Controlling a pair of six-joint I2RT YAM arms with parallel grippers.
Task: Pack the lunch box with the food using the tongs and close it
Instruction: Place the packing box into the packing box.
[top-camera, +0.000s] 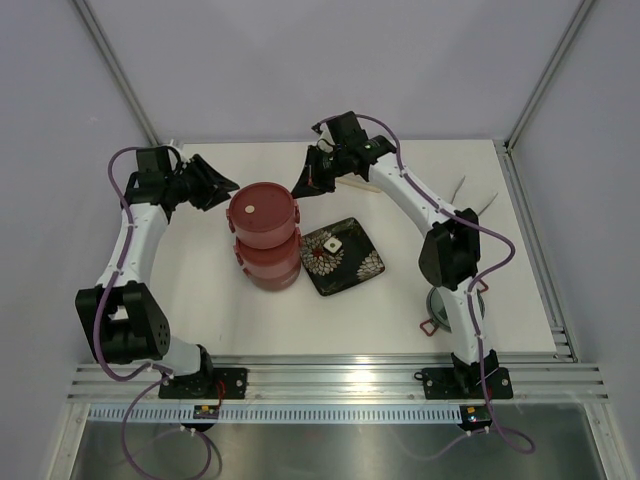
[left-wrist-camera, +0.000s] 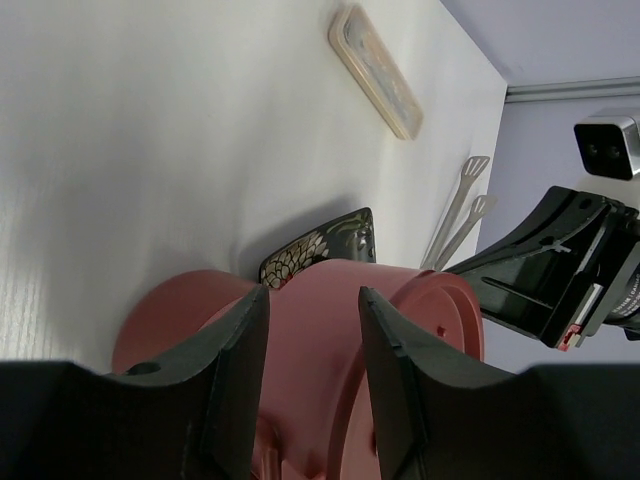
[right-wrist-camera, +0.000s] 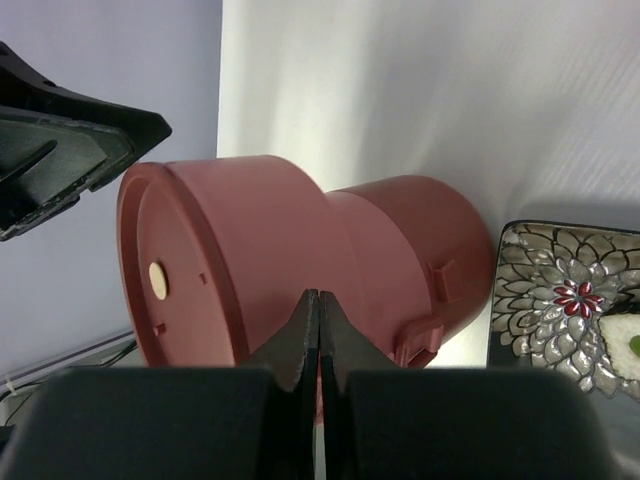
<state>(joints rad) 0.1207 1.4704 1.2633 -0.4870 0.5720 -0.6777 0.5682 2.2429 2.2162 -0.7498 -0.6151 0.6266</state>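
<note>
The lunch box (top-camera: 265, 235) stands mid-table as a stack of dusty-red bowls, a flat red lid with a pale dot on top. My left gripper (top-camera: 222, 190) is at the top bowl's left side, jaws open, and the red wall (left-wrist-camera: 330, 330) shows between its fingers (left-wrist-camera: 313, 292). My right gripper (top-camera: 305, 180) is at the bowl's back right. It is shut on nothing, its tips (right-wrist-camera: 319, 295) close to the bowl's side (right-wrist-camera: 270, 250). The tongs (top-camera: 488, 203) (left-wrist-camera: 476, 166) lie on the table at the far right. One piece of food is in view.
A black flower-patterned plate (top-camera: 355, 270) (right-wrist-camera: 545, 290) sits just right of the stack, with a small white square on it. A long translucent case (left-wrist-camera: 378, 70) lies behind the right gripper. A grey handled lid (top-camera: 437, 300) lies under the right arm's elbow.
</note>
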